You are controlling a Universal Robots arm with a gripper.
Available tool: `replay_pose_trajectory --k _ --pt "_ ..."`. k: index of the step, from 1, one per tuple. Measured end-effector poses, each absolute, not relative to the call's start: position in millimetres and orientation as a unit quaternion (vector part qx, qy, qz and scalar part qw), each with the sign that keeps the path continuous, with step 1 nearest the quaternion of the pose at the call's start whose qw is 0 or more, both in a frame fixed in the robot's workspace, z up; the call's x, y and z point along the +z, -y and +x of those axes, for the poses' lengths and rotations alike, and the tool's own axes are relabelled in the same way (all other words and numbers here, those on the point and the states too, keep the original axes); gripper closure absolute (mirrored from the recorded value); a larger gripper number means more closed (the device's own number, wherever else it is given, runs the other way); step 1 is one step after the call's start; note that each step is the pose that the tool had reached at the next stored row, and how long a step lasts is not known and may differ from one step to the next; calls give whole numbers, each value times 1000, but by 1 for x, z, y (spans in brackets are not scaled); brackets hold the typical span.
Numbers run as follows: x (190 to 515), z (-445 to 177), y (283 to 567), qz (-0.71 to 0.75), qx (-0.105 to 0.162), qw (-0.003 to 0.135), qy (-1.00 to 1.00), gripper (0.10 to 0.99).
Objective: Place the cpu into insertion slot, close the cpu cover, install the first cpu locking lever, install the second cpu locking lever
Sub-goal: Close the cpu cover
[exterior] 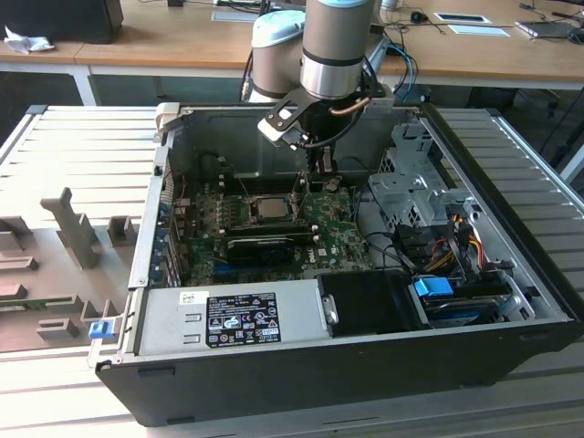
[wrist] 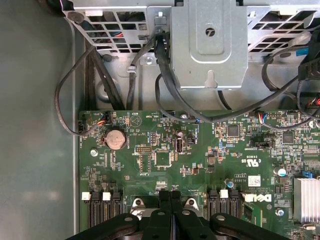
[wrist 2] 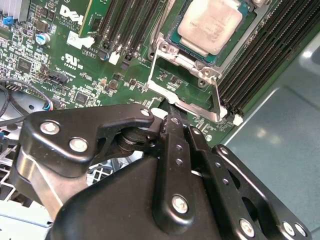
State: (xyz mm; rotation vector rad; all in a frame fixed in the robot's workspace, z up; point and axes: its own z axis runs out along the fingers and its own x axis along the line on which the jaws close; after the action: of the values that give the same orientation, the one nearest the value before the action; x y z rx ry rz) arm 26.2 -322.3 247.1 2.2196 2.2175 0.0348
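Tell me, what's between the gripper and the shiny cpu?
In the second wrist view, the cpu cover, swung open, lies between the gripper and the cpu.

White printed logo (wrist 2: 70, 16) on green circuit board (wrist 2: 117, 70), black sticker (exterior: 242, 319) on power supply (exterior: 169, 326), wording unreadable
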Motion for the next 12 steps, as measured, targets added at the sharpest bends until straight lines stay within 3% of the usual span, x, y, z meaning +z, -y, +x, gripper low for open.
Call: replay_pose_trajectory --k 12 --pt "247 21 322 707 11 2 -707 980"
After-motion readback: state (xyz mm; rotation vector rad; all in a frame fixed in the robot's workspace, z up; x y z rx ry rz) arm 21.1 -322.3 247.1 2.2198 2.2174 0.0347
